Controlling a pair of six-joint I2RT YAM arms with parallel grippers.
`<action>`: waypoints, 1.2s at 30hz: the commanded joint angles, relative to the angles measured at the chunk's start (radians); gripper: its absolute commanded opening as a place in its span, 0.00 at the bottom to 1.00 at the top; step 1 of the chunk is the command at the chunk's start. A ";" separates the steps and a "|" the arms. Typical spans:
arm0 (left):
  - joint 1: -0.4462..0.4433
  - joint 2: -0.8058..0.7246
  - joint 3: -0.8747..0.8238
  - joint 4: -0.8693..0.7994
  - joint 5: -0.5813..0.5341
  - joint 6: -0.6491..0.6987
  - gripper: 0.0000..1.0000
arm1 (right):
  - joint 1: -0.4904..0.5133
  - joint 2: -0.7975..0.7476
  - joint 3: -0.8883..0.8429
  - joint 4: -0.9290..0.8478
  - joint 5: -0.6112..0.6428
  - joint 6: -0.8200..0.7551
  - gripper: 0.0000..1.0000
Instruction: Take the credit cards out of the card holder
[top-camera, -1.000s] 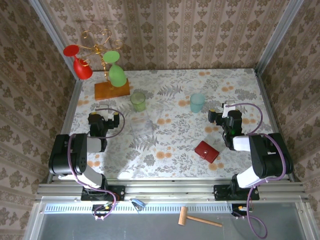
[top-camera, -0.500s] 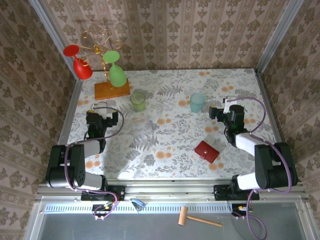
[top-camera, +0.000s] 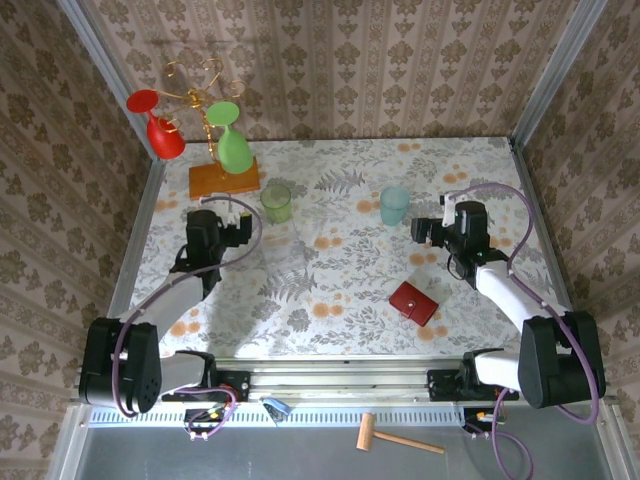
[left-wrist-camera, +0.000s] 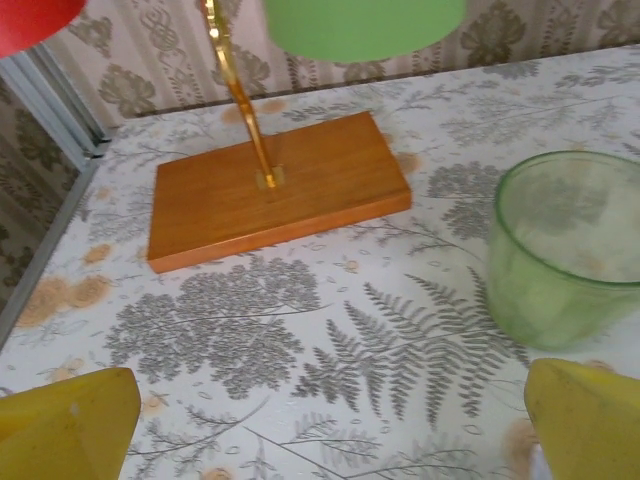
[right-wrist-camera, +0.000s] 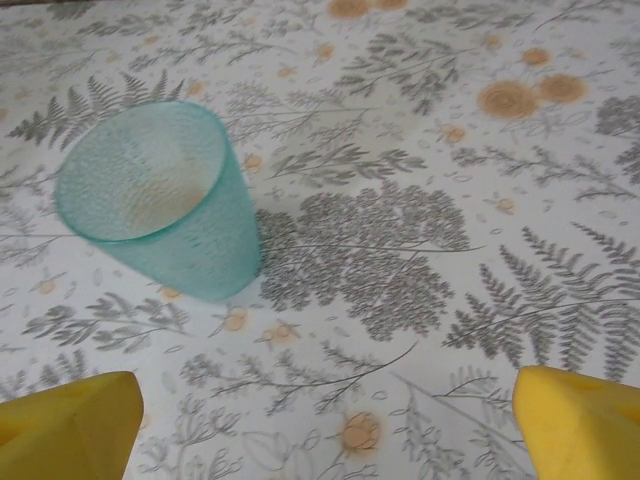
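The red card holder (top-camera: 413, 303) lay folded shut on the table (top-camera: 330, 160), toward its near right side. The left tool (left-wrist-camera: 330, 430) and the right tool (right-wrist-camera: 330, 420) both gaped wide, holding nothing.

beige damask wallpaper (top-camera: 340, 70) encloses a table (top-camera: 350, 165) covered in fern-and-flower print, brightly and evenly lit.

Near the front right of the flower-patterned desk (top-camera: 340, 160): small red leather-like folded card holder (top-camera: 413, 303), closed, lying flat, apart from both hands. Farther back, right hand (top-camera: 447, 230), near a translucent teal plastic cup (top-camera: 394, 206). Left hand (top-camera: 222, 226) near a translucent green cup (top-camera: 276, 203). Far left corner: wooden-based gold wire stand (top-camera: 224, 180) with a red goblet (top-camera: 160, 125) and a green goblet (top-camera: 230, 140) hung upside down. Below the desk's front rail: small wooden mallet (top-camera: 398, 438).
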 joint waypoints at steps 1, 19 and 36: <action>-0.031 -0.027 0.065 -0.210 -0.011 -0.123 0.99 | 0.037 -0.025 0.059 -0.149 -0.032 0.039 0.95; -0.077 0.117 0.320 -0.680 0.108 -0.481 0.82 | 0.115 -0.060 0.097 -0.285 -0.004 0.103 0.93; -0.074 0.299 0.442 -0.758 0.185 -0.546 0.43 | 0.121 -0.070 0.105 -0.307 0.034 0.076 0.93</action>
